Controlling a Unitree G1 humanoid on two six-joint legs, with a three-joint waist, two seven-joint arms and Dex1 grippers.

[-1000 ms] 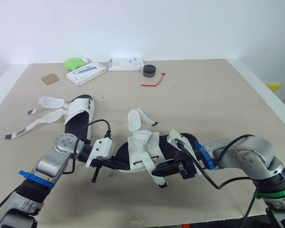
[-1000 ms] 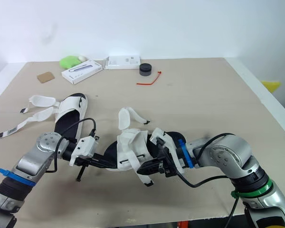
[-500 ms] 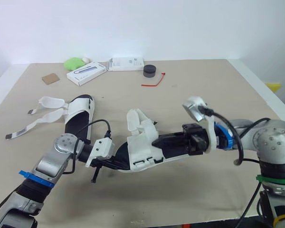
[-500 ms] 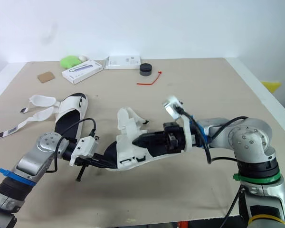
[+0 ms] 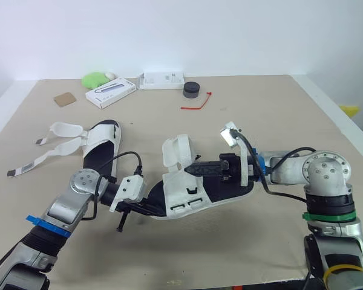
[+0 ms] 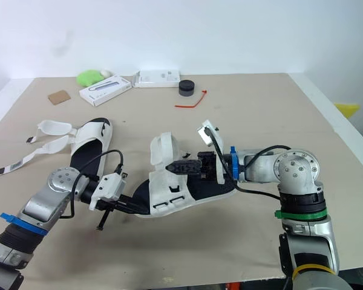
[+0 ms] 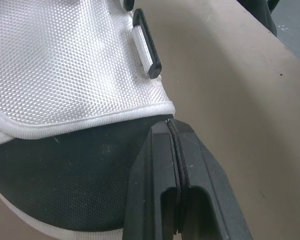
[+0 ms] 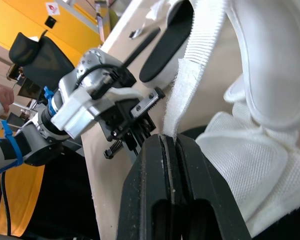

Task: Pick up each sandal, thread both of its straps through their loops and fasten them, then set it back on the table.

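Robot lab — beige table [image 5: 260,115], white wall [image 5: 230,36], yellow panels [image 8: 5,20]

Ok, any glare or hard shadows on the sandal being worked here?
Left eye view: even light, soft shadow under the sandal. Left wrist view: no glare on its mesh. Right wrist view: the strap in the right hand is bright, texture visible.

two sandals [image 5: 100,140] [image 5: 187,188], two boxes [image 5: 111,93] [image 5: 162,80], one disc [image 5: 190,90]

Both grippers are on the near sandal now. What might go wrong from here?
1. The right gripper pinches the strap only at its fingertips, so it may slip out under a pull.
2. The left gripper seems to hold the sandal by a thin bit of sole rim; tugging the strap might twist it free.
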